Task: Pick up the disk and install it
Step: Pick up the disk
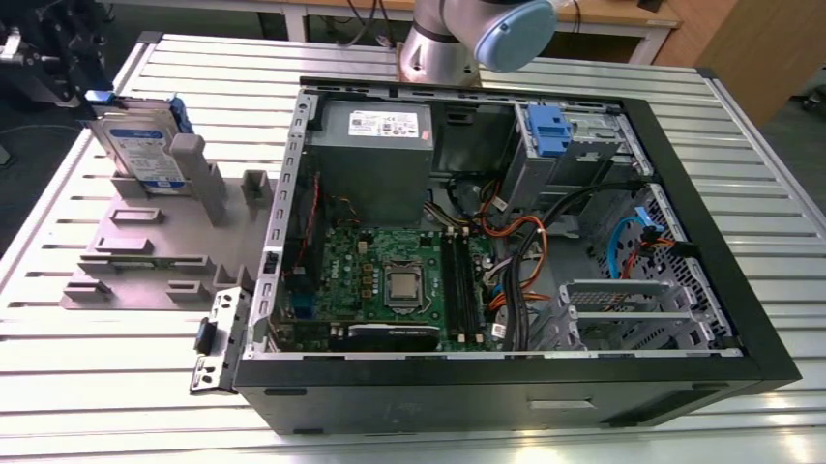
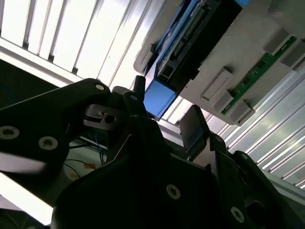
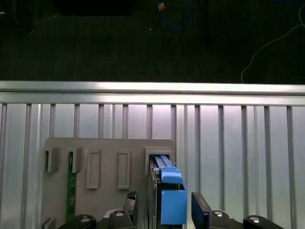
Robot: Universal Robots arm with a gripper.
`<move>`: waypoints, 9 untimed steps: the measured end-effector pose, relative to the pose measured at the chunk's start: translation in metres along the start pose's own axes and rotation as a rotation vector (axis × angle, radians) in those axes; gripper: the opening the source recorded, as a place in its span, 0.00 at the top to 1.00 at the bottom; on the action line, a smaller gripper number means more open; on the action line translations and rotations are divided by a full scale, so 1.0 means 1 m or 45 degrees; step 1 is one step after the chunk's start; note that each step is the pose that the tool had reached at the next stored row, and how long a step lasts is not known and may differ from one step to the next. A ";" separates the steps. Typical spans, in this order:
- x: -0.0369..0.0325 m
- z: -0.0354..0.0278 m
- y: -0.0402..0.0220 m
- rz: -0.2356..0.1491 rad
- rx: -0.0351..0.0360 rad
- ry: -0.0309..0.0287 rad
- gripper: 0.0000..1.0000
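— Two questions on this figure: where do we find the disk (image 1: 135,145), and why does it stand on edge?

— We find it at the exterior view's left, upright in a slot of the grey fixture (image 1: 142,261) on the slatted table (image 1: 116,377), well apart from the open computer case (image 1: 516,396). We judge the upright pose deliberate. It leaves both broad faces and the blue bracket (image 3: 172,207) free, so that fingers can pass on either side.

— And the gripper (image 3: 165,196)?

— In both wrist views we see it over the disk's top end, with one finger on each side of the bracket. Its fingers (image 3: 199,202) are spread, with a gap showing between each of them and the disk, so we read the claw as clamped on nothing.

— Does anything share the fixture?

— A green memory module (image 3: 71,183) sits in a neighbouring slot, near the disk but not touching it.

— What of the case?

— It lies on its side with the cover off. That exposes the power supply (image 1: 374,145), the motherboard (image 1: 387,280) and a drive cage (image 1: 594,145) holding another blue-tabbed drive (image 1: 548,130). We judge the task barely begun, since the disk rests in its fixture, not yet lifted.
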State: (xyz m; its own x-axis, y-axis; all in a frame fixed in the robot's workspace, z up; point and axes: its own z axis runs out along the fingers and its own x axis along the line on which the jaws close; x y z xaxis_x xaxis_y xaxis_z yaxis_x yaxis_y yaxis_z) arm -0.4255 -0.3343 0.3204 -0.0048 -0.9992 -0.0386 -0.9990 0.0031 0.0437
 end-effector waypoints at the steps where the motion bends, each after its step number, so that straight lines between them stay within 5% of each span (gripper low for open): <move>1: -0.0002 0.0015 0.0004 -0.005 0.0010 -0.0006 0.44; 9: -0.0001 0.0131 0.0031 -0.036 0.0183 -0.0002 0.44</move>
State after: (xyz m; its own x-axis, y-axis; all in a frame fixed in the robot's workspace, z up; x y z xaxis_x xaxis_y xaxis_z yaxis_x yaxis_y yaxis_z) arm -0.4292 -0.3337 0.3074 0.0238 -0.9989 -0.0397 -0.9993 -0.0249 0.0283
